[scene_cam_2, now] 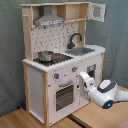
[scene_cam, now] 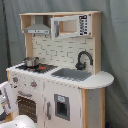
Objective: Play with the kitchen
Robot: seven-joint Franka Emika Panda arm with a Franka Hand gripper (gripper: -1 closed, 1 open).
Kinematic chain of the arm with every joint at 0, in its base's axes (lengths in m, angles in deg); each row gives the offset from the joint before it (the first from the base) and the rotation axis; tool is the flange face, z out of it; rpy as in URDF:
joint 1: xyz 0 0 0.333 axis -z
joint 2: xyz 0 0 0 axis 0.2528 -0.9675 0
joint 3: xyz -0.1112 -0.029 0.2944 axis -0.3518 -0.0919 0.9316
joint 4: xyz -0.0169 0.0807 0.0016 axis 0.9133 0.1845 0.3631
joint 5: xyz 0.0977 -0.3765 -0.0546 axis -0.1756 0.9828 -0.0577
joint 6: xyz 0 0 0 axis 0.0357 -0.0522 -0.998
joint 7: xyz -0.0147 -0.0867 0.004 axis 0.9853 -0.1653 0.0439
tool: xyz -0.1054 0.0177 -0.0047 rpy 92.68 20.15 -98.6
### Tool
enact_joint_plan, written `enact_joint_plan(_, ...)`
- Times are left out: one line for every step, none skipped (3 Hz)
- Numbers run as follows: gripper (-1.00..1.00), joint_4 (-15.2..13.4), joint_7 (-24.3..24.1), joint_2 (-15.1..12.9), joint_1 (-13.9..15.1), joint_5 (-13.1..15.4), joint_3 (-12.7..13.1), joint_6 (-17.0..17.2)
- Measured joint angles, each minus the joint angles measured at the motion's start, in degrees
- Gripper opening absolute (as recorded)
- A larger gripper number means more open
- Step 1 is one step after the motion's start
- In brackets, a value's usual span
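Item: kitchen [scene_cam_2: 62, 65], toy, white w/ light-wood trim. Stands upright, centre of both exterior views, against a grey-green backdrop; base on a wooden floor [scene_cam_2: 20, 119] in the second exterior view, base cut off by the frame edge in the first exterior view.

Parts:
- Range hood [scene_cam: 37, 30], top, toward the first exterior view's left.
- Upper cabinet [scene_cam: 70, 25] w/ clear door, beside the hood; contents not readable. In the second exterior view its door [scene_cam_2: 97, 12] hangs open.
- Tiled backsplash [scene_cam: 57, 50].
- Black faucet [scene_cam: 83, 59], arched, behind the grey sink [scene_cam: 71, 74].
- Metal pot [scene_cam: 30, 62] on the stovetop [scene_cam: 37, 67]; red patch on the burner next to it.
- Knobs [scene_cam_2: 59, 76] on the front panel; markings too small to tell.
- Oven door [scene_cam_2: 65, 96], dark window, interior not visible.

Arm: white, reaches in from the second exterior view's right; the gripper [scene_cam_2: 83, 80] sits at the front panel, near the knobs, just right of the oven door. Whether it touches the panel: cannot tell. Jaws spread open. In the first exterior view only white arm segments [scene_cam: 6, 97] show at the lower left, mostly cut off.
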Motion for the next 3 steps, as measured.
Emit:
enact_joint_plan(1.00, -0.5, 5.0, 0.0, -1.5, 3.2, -1.0, 0.0)
enact_joint_plan(1.00, -2.2, 9.7, 0.0, -2.6, 6.9, -1.9, -0.1)
enact_joint_plan(1.00, -3.8, 14.1, 0.0, -4.0, 10.1, -3.9, -0.4)
